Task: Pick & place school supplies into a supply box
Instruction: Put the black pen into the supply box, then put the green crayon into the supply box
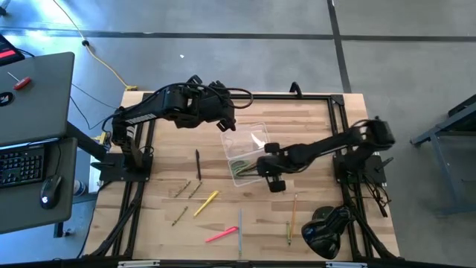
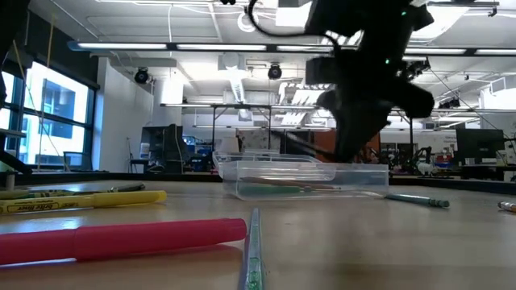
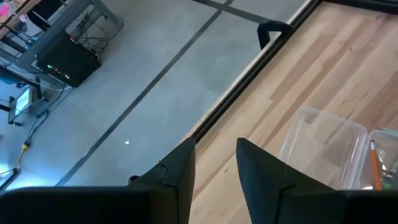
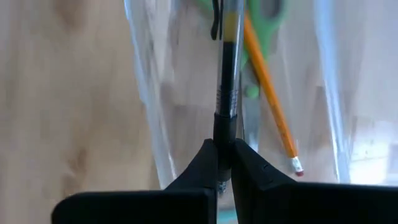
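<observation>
right gripper [image 4: 224,163] clamps a dark pen [image 4: 227,68] lengthwise over the clear supply box [image 1: 245,152] so it drops beside orange pencil [image 4: 268,93] and scissors [image 4: 258,28], left gripper [image 3: 214,165] parted, idle near the box

- Light is even and bright, coming from overhead; in the low view, long ceiling lamps [image 2: 242,50] glow white above the right gripper [image 2: 352,153], which reads as a dark, unlit silhouette against them.
- A window [image 2: 50,113] at the far left of the low view adds daylight.
- From above, shadows under the arms are soft and short.
- The clear supply box [image 1: 239,143] catches pale glare on its walls beside the right gripper [image 1: 262,167].
- In the low view the nearest pink marker [image 2: 121,240] is fairly sharp.
- The right wrist view is soft throughout; the pen [image 4: 227,68] pinched by the gripper [image 4: 224,163] and the orange pencil [image 4: 272,102] beyond it lack crisp edges.
</observation>
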`<state>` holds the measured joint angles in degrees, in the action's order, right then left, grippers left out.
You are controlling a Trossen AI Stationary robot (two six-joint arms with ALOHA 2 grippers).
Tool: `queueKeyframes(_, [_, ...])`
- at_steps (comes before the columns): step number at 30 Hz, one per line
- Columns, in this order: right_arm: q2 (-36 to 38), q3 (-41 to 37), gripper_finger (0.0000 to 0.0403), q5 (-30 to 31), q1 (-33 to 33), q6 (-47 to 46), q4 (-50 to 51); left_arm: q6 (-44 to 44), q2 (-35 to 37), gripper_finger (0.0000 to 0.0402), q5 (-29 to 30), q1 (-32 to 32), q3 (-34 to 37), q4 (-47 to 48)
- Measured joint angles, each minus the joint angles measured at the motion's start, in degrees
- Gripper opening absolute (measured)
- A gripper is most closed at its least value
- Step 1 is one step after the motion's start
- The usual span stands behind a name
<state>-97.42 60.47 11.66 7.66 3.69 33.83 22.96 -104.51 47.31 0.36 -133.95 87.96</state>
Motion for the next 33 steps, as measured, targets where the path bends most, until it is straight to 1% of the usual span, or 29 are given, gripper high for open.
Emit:
queueKeyframes(2, [-2.66, 1.94, 0.0005, -0.57, -0.02, 3.14, 2.05, 0.0, 0.0, 0.0149, -0.01, 0.0, -0.01, 0.0])
queueKeyframes(5, [-5.65, 4.21, 0.0006, -2.11, 0.0, 4.32, 4.0, 0.0, 0.0, 0.0149, 0.0, 0.0, 0.0, 0.0])
queueKeyframes(7, [-6.57, 5.04, 0.0009, -2.39, 0.04, 4.51, 4.74, 0.0, 0.0, 0.0149, 0.0, 0.0, 0.0, 0.0])
queueKeyframes(10, [-6.63, 5.2, 0.0025, -2.04, 0.02, 6.06, 4.86, 0.0, 0.0, 0.0149, 0.01, 0.0, 0.0, 0.01])
queueKeyframes(12, [-6.5, 5.2, 0.0043, -0.62, 0.02, 6.81, 4.89, 0.0, 0.0, 0.0149, 0.0, 0.0, 0.0, 0.02])
queueKeyframes(16, [-6.37, 5.2, 0.008, 4.33, 0.02, 6.88, 4.89, 0.02, 0.0, 0.0149, -0.05, 0.0, 0.0, 0.02])
queueKeyframes(20, [-6.29, 5.2, 0.0107, 6.68, 0.02, 6.86, 4.98, 1.04, 0.0, 0.0149, -0.26, 0.0, 0.0, 0.05])
queueKeyframes(23, [-5.7, 5.2, 0.0119, 6.93, 0.26, 4.57, 5.43, 1.31, 0.0, 0.0149, -0.28, 0.0, 0.0, 0.06])
queueKeyframes(27, [-3.6, 5.18, 0.0123, 4.29, 1.04, 0.43, 6.11, 1.33, 0.0, 0.0149, -0.28, 0.0, 0.0, 0.04])
queueKeyframes(30, [-0.51, 5.18, 0.0122, 3.43, 1.9, -2.14, 6.09, 1.67, 0.0, 0.0149, -0.28, 0.0, 0.0, 0.08])
queueKeyframes(33, [3.46, 5.18, 0.0118, 4.45, 3.05, -4.57, 6.27, 2.23, 0.11, 0.0149, -1.03, 0.0, 0.01, 1.96])
